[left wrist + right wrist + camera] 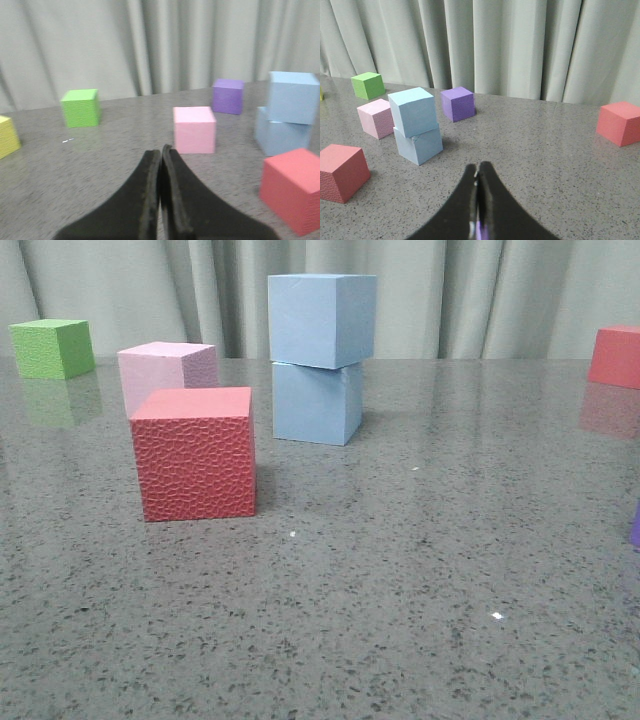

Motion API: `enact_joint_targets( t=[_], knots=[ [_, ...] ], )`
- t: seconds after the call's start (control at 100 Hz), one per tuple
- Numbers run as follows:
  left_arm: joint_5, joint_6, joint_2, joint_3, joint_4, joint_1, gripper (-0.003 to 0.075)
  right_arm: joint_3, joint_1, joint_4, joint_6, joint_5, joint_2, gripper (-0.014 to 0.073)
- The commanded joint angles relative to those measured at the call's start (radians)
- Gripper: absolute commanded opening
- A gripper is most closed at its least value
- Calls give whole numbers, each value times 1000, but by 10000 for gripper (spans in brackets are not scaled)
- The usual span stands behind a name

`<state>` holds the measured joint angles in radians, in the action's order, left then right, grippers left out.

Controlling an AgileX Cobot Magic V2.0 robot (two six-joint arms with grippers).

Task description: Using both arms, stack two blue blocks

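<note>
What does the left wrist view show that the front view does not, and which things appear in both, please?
Only the left wrist view shows the yellow cube, the whole purple cube and the shut left end effector.

Only the front view shows the second red cube, at the table's far right.

Both show the top blue block resting on the bottom blue block, the pink cube, the green cube and the pebbled red cube.

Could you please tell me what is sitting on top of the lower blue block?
The upper blue block rests on the lower blue block, twisted and overhanging slightly. Their contact faces are covered, so nothing between them can be seen.
</note>
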<state>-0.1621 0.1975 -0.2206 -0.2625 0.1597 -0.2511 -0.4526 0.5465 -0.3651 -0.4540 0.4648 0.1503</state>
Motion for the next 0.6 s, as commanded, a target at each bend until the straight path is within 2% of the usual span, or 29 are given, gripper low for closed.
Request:
enact_joint_targets(
  t=[0.0, 0.07, 0.19, 0.32, 0.5, 0.59],
  knots=[
    [108, 1, 50, 33, 4, 58, -19, -24, -2, -27, 7, -70, 9, -69],
    [108, -20, 96, 78, -10, 98, -19, -24, -2, -27, 7, -70, 9, -69],
    [125, -159, 162, 149, -116, 173, -19, -24, -2, -27, 7, -70, 9, -69],
    [147, -158, 209, 208, -132, 220, -19, -24, -2, -27, 7, -68, 9, -69],
    [181, -156, 261, 294, -166, 236, -19, -24, -2, -27, 7, -68, 9, -69],
    [144, -156, 261, 291, -172, 236, -19, -24, -2, -27, 7, -65, 9, -69]
  ],
)
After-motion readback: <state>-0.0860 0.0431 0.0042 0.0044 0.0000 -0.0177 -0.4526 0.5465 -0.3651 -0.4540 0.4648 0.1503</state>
